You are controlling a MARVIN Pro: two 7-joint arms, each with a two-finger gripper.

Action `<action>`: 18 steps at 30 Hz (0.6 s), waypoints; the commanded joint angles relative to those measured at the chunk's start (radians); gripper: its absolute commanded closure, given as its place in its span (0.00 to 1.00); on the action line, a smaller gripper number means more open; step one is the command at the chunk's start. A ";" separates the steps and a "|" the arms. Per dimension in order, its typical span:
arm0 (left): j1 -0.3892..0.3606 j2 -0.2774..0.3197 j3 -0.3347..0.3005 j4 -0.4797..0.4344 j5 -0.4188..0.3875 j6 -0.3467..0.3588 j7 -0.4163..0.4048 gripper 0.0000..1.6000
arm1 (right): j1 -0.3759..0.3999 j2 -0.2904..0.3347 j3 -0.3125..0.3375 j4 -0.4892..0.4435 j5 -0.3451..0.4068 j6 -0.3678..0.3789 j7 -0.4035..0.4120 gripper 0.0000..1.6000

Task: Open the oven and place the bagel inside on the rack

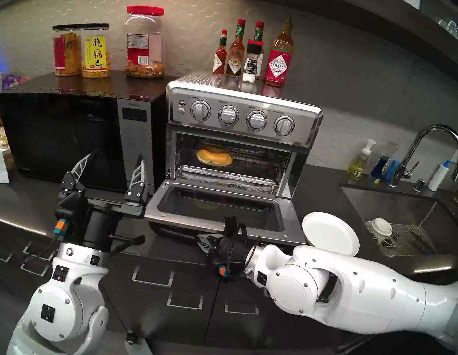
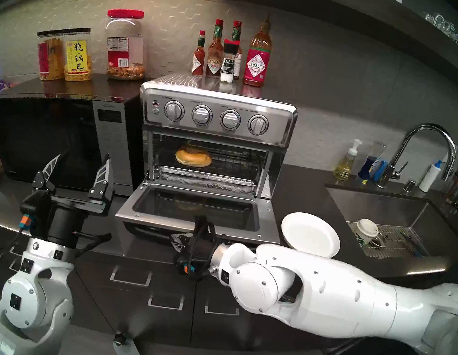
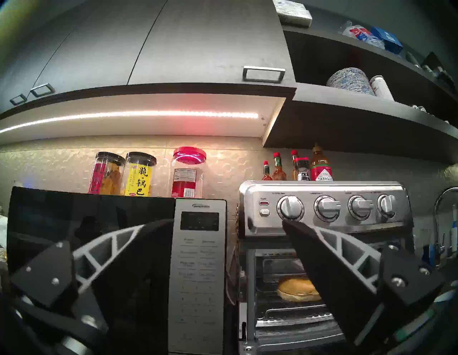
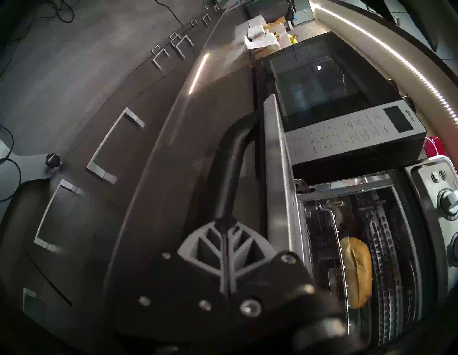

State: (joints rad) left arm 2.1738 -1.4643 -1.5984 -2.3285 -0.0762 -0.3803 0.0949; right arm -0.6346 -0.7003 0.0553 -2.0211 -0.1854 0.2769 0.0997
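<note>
So the oven [image 1: 242, 115] has its door [image 1: 221, 210] dropped flat and the bagel [image 1: 214, 156] is already sitting on the rack [image 1: 256, 165], toward the 9 o'clock side of the cavity. The right gripper [image 1: 207, 242] has its fingers pressed fully together with nothing between them, and it's tucked just under the door's front edge, by the black bar handle [image 4: 231, 173]; can't tell if it actually touches. The left gripper [image 1: 109, 168] is spread wide and empty, pointing up in front of the black microwave [image 1: 73, 133]. A white plate [image 1: 331, 233] sits bare at the door's 3 o'clock, near the sink [image 1: 413, 214].
</note>
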 commanded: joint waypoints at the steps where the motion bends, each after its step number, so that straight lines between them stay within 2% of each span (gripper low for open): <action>1: -0.003 0.001 0.001 -0.016 0.001 -0.004 -0.001 0.00 | 0.105 -0.023 0.128 0.084 0.000 0.043 -0.040 1.00; 12: -0.005 0.001 0.001 -0.015 0.001 -0.004 -0.001 0.00 | 0.128 -0.033 0.175 0.112 0.003 0.035 -0.018 1.00; 18: -0.005 0.001 0.001 -0.016 0.001 -0.004 -0.001 0.00 | 0.137 -0.017 0.204 0.092 0.016 0.049 0.005 1.00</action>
State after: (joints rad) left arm 2.1708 -1.4643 -1.5984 -2.3262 -0.0762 -0.3803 0.0950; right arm -0.5720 -0.7425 0.1768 -2.0268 -0.1779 0.2588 0.1103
